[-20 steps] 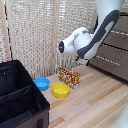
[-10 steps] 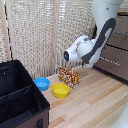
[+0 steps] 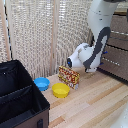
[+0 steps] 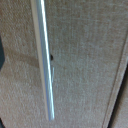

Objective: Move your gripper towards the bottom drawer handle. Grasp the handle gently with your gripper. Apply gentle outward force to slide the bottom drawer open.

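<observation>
While the arm hangs over the wooden worktop [image 3: 95, 100], the tool [image 3: 70, 62] points toward the exterior view's right, away from the slatted screen [image 3: 45, 35] and at the dresser [image 3: 116, 47] at that view's right edge. Its fingers stand wide, though they are small and blurred there, and the wrist view does not show them. Nothing appears to be held.

A silver bar [image 4: 43, 55] fills the wrist view, blurred, lying against a brown textured surface; this looks to be the bottom drawer handle. On the dresser the lowest front [image 3: 112, 64] is partly hidden behind the arm, and a silver bar handle can be made out there.

The approach seems well along. To do it well, the arm should keep facing the dresser, move on to the lowest front, and bring the fingers wide and square to the bar, one either side, before closing softly. Pull straight out, along the drawer's travel, without twisting.

A patterned box [image 3: 69, 76], a yellow bowl [image 3: 61, 90] and a blue bowl [image 3: 42, 83] sit to the left of the tool, with a black bin [image 3: 20, 100] near; a low swing could knock them.
</observation>
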Controlling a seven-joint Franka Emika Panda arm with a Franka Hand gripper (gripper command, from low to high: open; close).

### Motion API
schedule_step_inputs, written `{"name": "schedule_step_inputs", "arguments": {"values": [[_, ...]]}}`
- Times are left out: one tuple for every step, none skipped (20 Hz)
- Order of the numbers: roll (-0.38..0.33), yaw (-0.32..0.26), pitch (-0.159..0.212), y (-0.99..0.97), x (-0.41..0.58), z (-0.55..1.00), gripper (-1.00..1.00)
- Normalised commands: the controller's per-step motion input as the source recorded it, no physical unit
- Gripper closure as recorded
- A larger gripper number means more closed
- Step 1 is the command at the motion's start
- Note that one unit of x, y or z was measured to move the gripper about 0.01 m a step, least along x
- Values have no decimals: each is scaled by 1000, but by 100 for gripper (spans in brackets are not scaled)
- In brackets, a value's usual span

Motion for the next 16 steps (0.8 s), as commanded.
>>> {"name": "schedule_step_inputs", "arguments": {"values": [[-65, 12, 9, -660, 0, 0, -100], [-43, 21, 32, -643, 0, 0, -100], [-14, 21, 58, -577, 20, 0, -100], [0, 0, 51, -466, 60, 0, -100], [10, 0, 63, -369, 57, -9, -100], [52, 0, 63, -397, 31, -29, -100], [73, 0, 46, -351, 26, 0, 100], [55, -20, 0, -371, 57, 0, 100], [0, -12, 0, -209, 80, 0, 100], [0, -20, 0, -263, 126, 0, 100], [0, -16, 0, -274, 111, 0, 100], [2, -27, 2, -154, 106, 0, 100], [0, -58, 15, -9, 157, 0, 100], [0, -65, 5, 0, 109, 0, 100], [-6, -71, 0, 0, 86, 0, 100], [-11, -75, 13, 9, 103, 0, 100]]}}
